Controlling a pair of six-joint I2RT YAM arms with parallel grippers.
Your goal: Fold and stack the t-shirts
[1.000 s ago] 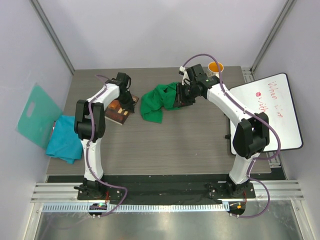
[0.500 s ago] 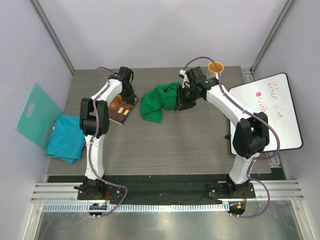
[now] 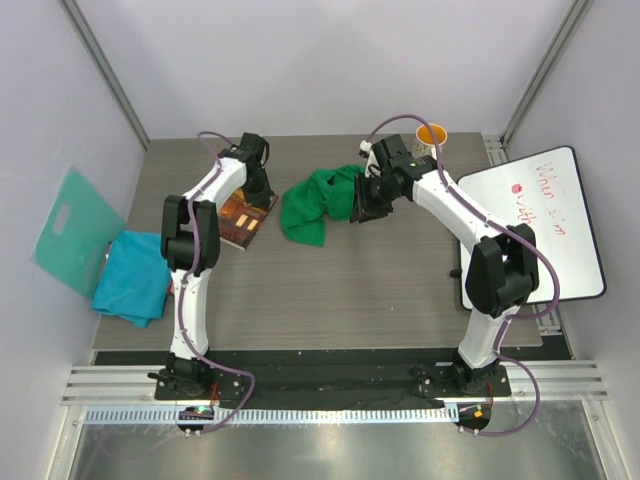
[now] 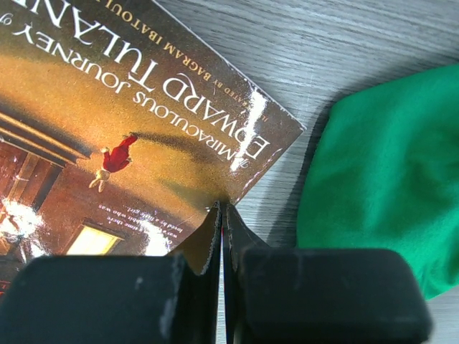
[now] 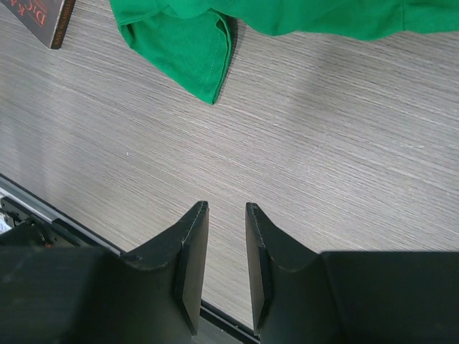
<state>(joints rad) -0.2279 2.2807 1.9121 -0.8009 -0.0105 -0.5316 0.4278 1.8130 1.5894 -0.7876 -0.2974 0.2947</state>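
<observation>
The bright green t-shirt (image 3: 312,206) lies crumpled at the back middle of the table. The teal-blue t-shirt (image 3: 132,276) lies bunched at the table's left edge. My left gripper (image 3: 262,192) is shut, its tips (image 4: 222,209) at the edge of a book's cover, with the green t-shirt (image 4: 387,165) just to its right. My right gripper (image 3: 362,202) hovers at the green t-shirt's right side. In the right wrist view it (image 5: 226,209) is open over bare wood with nothing between its fingers, and the green t-shirt (image 5: 188,37) lies ahead of it.
A brown book (image 3: 243,218) lies left of the green shirt. A stiff teal board (image 3: 72,228) leans off the table's left side. An orange mug (image 3: 431,136) stands at the back right. A whiteboard (image 3: 540,225) covers the right edge.
My left arm has swung a little right and toward the back, bringing its gripper to the book's far edge. The right gripper has barely shifted and stays open.
</observation>
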